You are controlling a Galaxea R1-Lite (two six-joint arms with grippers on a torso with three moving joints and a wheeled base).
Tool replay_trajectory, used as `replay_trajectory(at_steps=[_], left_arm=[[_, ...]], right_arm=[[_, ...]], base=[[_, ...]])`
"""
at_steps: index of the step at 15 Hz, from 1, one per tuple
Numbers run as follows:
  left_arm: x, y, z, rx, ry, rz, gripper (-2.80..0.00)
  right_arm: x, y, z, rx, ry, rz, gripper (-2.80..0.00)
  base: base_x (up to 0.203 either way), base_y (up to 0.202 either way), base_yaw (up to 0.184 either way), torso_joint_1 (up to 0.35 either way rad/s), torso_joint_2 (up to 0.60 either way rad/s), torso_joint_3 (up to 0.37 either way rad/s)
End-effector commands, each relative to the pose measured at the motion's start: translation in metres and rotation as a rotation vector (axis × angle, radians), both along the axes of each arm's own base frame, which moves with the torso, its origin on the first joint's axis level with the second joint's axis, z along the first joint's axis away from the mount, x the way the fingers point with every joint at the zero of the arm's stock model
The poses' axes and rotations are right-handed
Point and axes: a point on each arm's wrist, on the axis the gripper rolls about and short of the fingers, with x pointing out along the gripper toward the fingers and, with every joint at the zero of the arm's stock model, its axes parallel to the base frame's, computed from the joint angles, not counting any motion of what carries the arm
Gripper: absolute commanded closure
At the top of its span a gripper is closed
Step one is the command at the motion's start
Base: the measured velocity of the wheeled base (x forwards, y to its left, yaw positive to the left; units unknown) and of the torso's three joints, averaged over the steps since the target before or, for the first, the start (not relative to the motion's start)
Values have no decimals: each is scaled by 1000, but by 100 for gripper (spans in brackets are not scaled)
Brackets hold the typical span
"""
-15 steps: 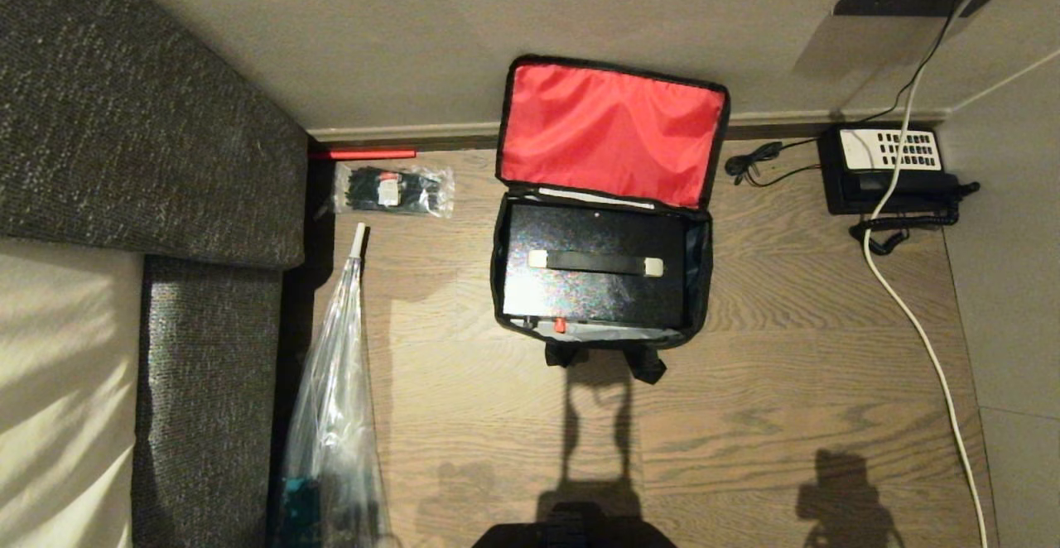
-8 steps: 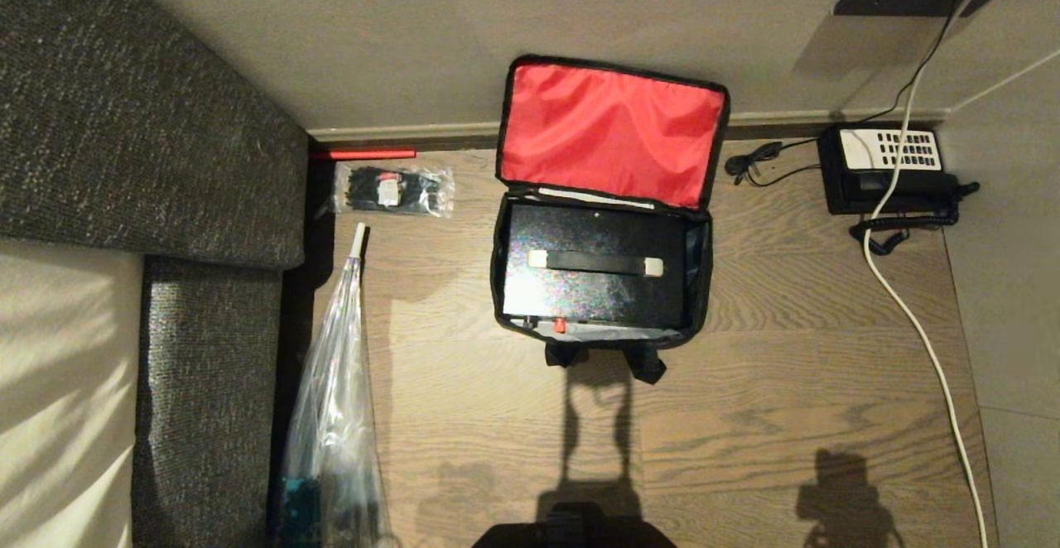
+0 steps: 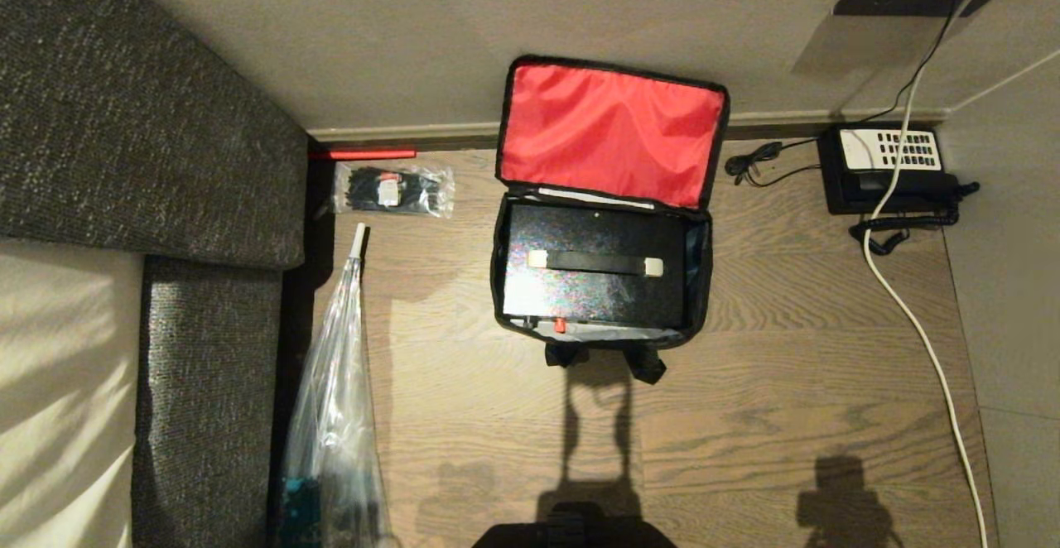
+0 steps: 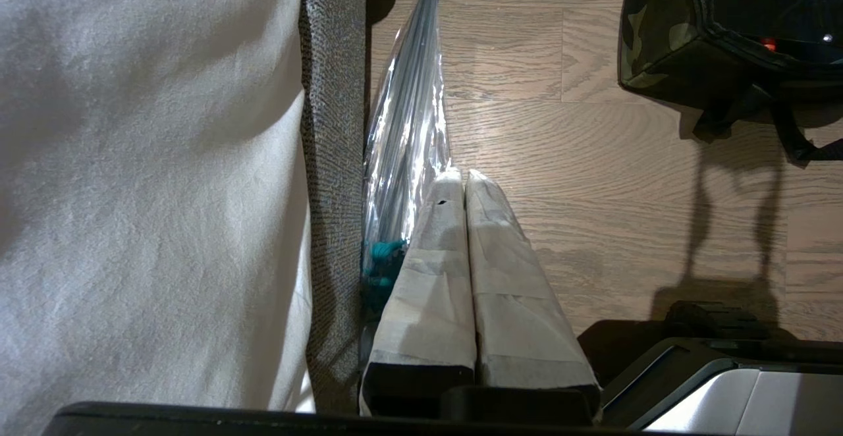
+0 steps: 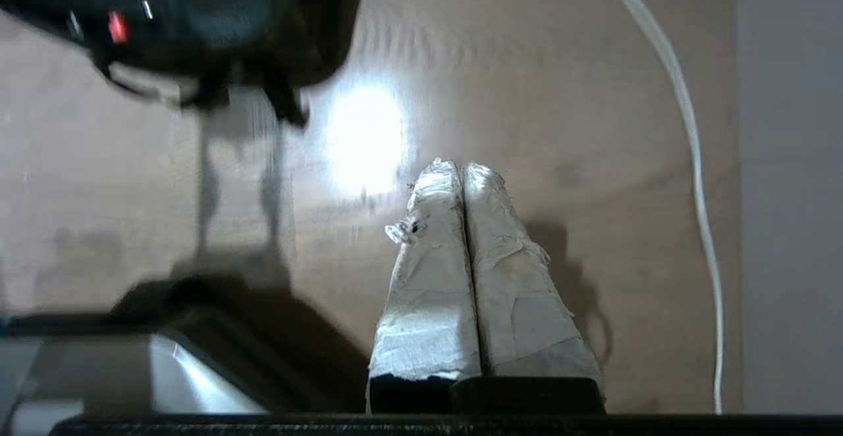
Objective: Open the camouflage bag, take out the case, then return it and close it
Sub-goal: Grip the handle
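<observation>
The camouflage bag [image 3: 701,271] stands open on the wooden floor, its red-lined lid [image 3: 611,134] leaning back against the wall. Inside lies the black case [image 3: 596,291], flat, with a strap handle [image 3: 595,262] on top and a small red knob [image 3: 560,326] on its near side. Neither arm shows in the head view. My left gripper [image 4: 464,174] is shut and empty, hanging low beside the sofa, well short of the bag [image 4: 665,47]. My right gripper [image 5: 461,167] is also shut and empty over bare floor, with the bag [image 5: 217,21] ahead of it.
A dark grey sofa [image 3: 149,117] fills the left side. A clear-wrapped umbrella [image 3: 335,399] lies along it, and a packet of black ties [image 3: 393,189] sits near the wall. A black telephone [image 3: 890,167] and a white cable [image 3: 911,316] are on the right.
The bag and the case have stayed put. The right arm's shadow on the floor has slipped slightly toward the near edge.
</observation>
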Motion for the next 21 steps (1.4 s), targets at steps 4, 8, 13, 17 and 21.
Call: replay_trajectory(at_steps=[4,8,13,17,21], left_arm=[[0,0,0,1,-1,1,0],[0,0,0,0,-1,1,0],[0,0,0,-3,-1,1,0],[0,0,0,-6,0,1,0],[0,0,0,3,-2,0,0]], right_arm=[[-12,1,1,-49,112,32,0],[-12,-1,3,64,91,-54,0],[-39,1,37,101,102,22,0],[-78,2,68,144,109,93,0],[-48,2,82,170,220,101,0]], base=[[0,0,0,0,0,0],[0,0,0,0,0,0],[0,0,0,0,0,0],[0,0,0,0,0,0],[0,0,0,0,0,0]])
